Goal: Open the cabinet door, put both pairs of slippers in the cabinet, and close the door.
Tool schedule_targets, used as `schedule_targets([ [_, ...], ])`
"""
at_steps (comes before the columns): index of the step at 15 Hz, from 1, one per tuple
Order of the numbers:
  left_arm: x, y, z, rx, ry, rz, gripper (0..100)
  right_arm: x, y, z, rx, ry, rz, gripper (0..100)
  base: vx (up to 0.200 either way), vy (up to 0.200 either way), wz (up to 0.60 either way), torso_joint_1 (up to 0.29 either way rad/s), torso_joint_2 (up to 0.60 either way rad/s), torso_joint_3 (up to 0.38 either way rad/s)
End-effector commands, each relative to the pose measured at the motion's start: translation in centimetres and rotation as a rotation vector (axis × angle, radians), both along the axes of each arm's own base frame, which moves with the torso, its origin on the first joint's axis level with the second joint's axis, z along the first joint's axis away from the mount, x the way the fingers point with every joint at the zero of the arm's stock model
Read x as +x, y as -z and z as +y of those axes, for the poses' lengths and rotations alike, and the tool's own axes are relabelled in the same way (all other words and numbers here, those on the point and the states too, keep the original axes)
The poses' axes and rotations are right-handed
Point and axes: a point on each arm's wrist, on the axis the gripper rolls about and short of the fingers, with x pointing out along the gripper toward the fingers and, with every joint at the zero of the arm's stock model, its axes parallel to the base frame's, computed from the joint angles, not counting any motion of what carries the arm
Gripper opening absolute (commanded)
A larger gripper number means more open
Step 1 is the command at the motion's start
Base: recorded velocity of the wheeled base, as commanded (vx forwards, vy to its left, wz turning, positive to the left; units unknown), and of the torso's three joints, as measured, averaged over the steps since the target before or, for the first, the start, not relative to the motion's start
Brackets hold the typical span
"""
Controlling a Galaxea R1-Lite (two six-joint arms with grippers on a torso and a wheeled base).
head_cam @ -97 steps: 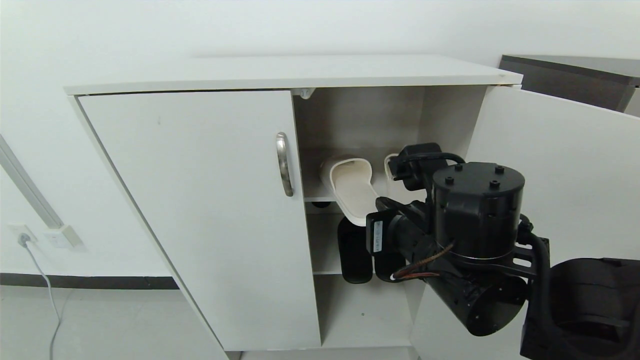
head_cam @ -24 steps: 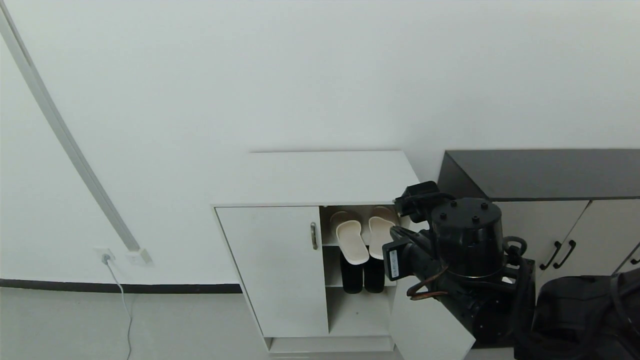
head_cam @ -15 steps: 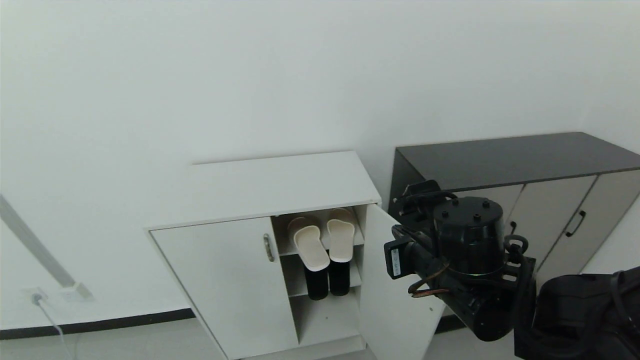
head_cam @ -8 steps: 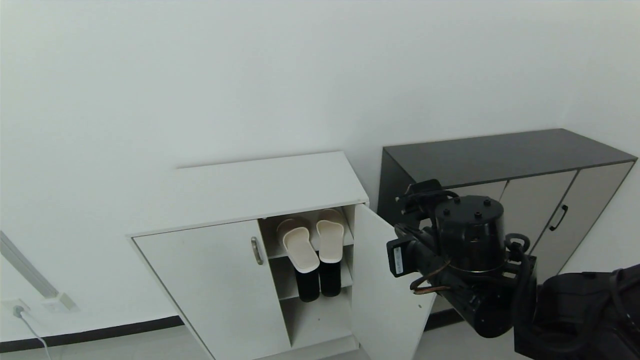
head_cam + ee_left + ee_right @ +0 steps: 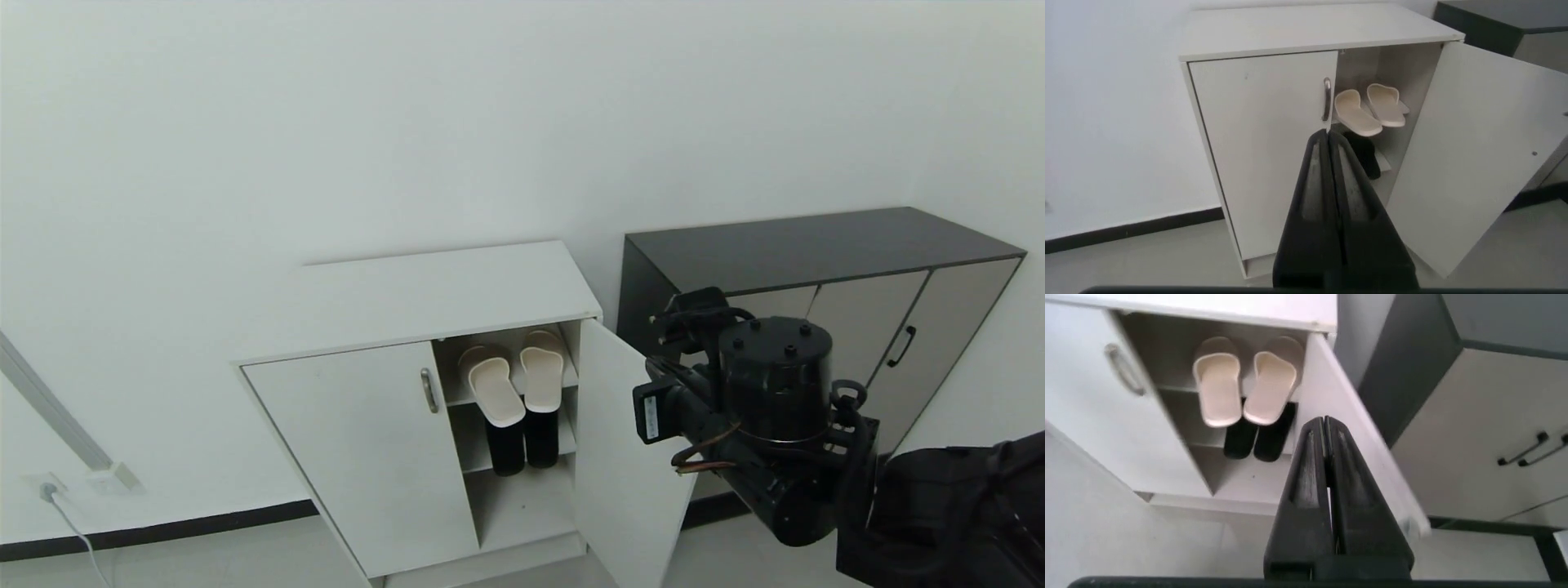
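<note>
1. Cabinet (image 5: 441,282): you have the white cabinet standing on the floor against the wall, with both pairs of slippers inside it.
2. On its left side, the left door (image 5: 359,457) is shut, and its metal handle (image 5: 429,390) stands upright by the inner edge.
3. Your left gripper (image 5: 1328,137) hangs in front of that door, well apart from it, with its fingers pressed together.
4. Next, the cream slippers (image 5: 495,394) lie side by side on the top shelf, toes to the back and heels jutting past the shelf edge. The left one is turned slightly askew.
5. The black slippers (image 5: 504,447) sit side by side on the shelf directly below, heels also overhanging.
6. The right door (image 5: 629,465) stands wide open, swung out toward you.
7. Your right gripper (image 5: 1324,423) is near that open door with its fingers together. You cannot tell whether it touches the door.
8. Farthest right, a dark-topped sideboard (image 5: 816,245) stands just beside the cabinet, its doors shut.
</note>
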Motion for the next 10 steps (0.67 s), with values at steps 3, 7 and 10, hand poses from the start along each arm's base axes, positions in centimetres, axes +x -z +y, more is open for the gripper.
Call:
schedule_targets([
  [3, 0.0, 0.0, 0.0, 0.0, 0.0, 0.001, 0, 4.1, 0.0, -0.7, 0.008, 0.104, -0.009, 0, 0.0, 0.0, 0.0, 0.0, 0.0, 0.0],
  [7, 0.0, 0.0, 0.0, 0.0, 0.0, 0.001, 0, 8.0, -1.9, -2.4, 0.027, 0.211, 0.06, 0, 0.0, 0.0, 0.0, 0.0, 0.0, 0.0],
  [10, 0.0, 0.0, 0.0, 0.0, 0.0, 0.001, 0, 11.3, -2.5, -3.5, 0.079, 0.235, 0.138, 0, 0.0, 0.0, 0.0, 0.0, 0.0, 0.0],
])
